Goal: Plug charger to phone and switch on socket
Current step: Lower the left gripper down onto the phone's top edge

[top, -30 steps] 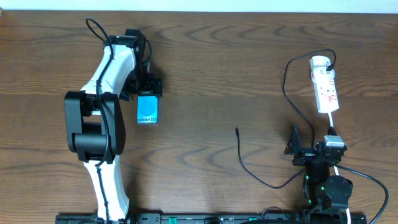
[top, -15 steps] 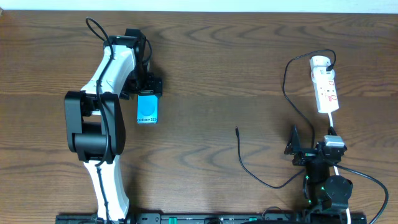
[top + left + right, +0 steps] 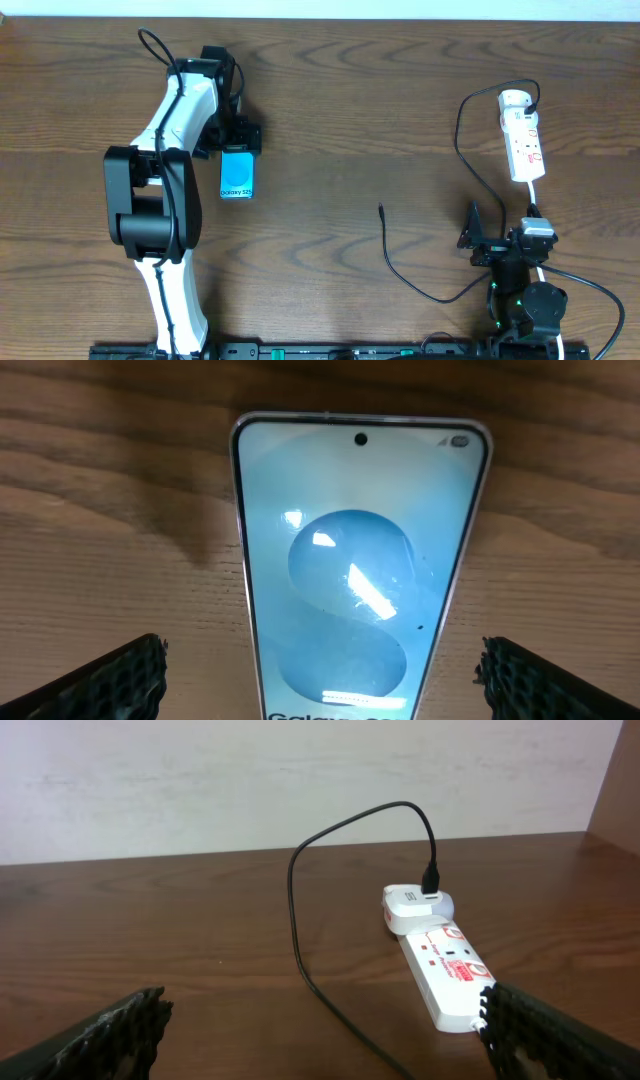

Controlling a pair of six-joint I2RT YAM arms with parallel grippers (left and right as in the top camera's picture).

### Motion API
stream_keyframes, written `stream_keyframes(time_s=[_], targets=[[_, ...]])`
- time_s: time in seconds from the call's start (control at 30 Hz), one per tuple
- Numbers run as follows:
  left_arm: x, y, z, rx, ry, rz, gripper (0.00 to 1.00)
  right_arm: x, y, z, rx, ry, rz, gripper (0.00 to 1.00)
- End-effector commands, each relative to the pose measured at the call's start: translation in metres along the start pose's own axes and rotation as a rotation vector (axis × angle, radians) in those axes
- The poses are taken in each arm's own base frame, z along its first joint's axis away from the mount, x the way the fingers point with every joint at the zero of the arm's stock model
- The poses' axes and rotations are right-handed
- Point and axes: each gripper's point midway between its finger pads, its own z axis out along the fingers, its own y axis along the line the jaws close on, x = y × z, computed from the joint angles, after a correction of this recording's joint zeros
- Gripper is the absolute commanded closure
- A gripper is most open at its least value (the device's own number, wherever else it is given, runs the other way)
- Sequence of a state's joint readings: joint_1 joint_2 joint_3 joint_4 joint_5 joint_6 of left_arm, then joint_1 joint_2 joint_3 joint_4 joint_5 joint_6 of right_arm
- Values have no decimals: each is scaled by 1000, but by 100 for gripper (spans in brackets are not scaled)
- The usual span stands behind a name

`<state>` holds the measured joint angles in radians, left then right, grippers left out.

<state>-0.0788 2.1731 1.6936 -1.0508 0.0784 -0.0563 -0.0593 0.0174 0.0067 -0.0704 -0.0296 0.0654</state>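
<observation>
The phone point(image 3: 237, 178) lies flat on the table, turquoise screen up, and fills the left wrist view point(image 3: 360, 560). My left gripper point(image 3: 238, 150) hovers over its far end, open, with a finger on each side point(image 3: 320, 680) and clear of it. The black charger cable point(image 3: 430, 290) runs from the socket point(image 3: 523, 140) down and left; its plug tip point(image 3: 381, 209) lies free mid-table. My right gripper point(image 3: 497, 243) is open and empty near the front right edge, just short of the socket point(image 3: 440, 960), with the cable point(image 3: 300, 920) running on the table beneath it.
A white adapter point(image 3: 410, 905) sits plugged into the far end of the socket. The socket's white cord point(image 3: 535, 200) runs back toward the right arm's base. A pale wall point(image 3: 300, 780) stands behind the table.
</observation>
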Motion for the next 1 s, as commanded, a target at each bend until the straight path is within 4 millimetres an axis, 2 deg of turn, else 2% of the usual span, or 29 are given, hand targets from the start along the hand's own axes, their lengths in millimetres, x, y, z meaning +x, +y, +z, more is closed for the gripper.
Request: stream_keyframes(time_s=[0.0, 0.23, 0.5, 0.97], targets=[[8, 4, 15, -16, 36, -19, 0, 1, 2, 0, -8, 1, 12, 1], [9, 4, 18, -12, 36, -19, 0, 1, 2, 0, -8, 1, 12, 1], [12, 2, 32, 1, 33, -23, 0, 1, 2, 0, -8, 1, 12, 1], [9, 1, 32, 9, 20, -22, 0, 1, 2, 0, -8, 1, 12, 1]])
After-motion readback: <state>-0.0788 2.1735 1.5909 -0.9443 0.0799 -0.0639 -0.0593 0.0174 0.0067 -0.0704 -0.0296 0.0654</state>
